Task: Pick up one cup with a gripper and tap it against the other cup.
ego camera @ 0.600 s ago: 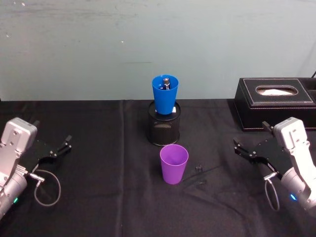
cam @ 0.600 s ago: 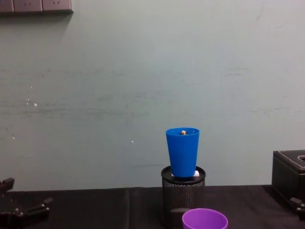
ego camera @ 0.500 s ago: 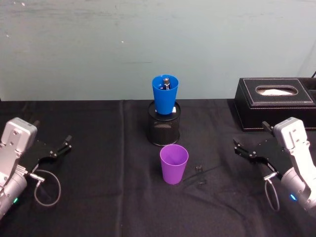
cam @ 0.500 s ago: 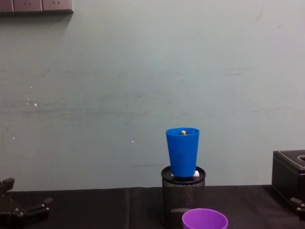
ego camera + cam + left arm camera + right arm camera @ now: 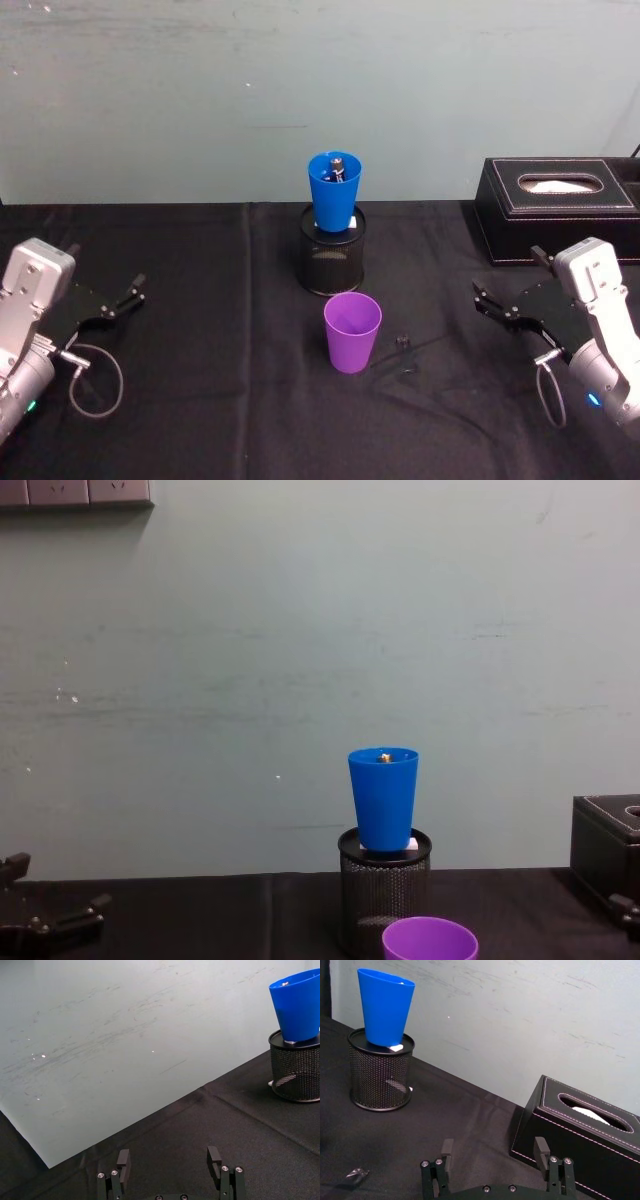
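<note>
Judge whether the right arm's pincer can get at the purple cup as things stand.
Probably yes: the right pincer is open, the purple cup stands upright on the black cloth, and only a small black scrap lies between them.

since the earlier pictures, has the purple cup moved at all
No. In the head view the purple cup stands upright just in front of the black mesh holder, with the same gap between them as before.
</note>
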You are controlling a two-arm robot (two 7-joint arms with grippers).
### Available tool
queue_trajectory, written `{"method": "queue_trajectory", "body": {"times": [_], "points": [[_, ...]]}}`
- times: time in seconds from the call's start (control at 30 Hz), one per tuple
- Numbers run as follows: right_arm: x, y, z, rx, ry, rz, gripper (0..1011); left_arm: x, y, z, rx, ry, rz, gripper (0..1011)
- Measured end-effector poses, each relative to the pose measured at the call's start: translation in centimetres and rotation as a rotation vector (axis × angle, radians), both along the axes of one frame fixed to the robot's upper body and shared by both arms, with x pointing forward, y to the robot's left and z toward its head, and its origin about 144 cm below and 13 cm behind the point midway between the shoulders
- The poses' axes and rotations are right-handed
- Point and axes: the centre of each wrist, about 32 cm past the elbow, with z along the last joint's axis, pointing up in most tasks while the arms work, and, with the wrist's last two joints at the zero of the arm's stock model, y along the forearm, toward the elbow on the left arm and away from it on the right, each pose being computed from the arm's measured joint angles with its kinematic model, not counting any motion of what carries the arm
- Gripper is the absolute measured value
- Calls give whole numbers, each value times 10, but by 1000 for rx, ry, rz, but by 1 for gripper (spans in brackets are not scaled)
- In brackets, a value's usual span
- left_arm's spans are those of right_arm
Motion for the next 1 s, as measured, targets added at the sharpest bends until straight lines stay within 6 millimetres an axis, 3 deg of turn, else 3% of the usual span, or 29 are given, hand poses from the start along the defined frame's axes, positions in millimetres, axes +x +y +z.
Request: {"method": "queue_trajectory", "body": {"times": [1.0], "points": [[0, 0, 0, 0, 0, 0, 1002, 0, 0, 0, 0, 0, 0, 1000]]}}
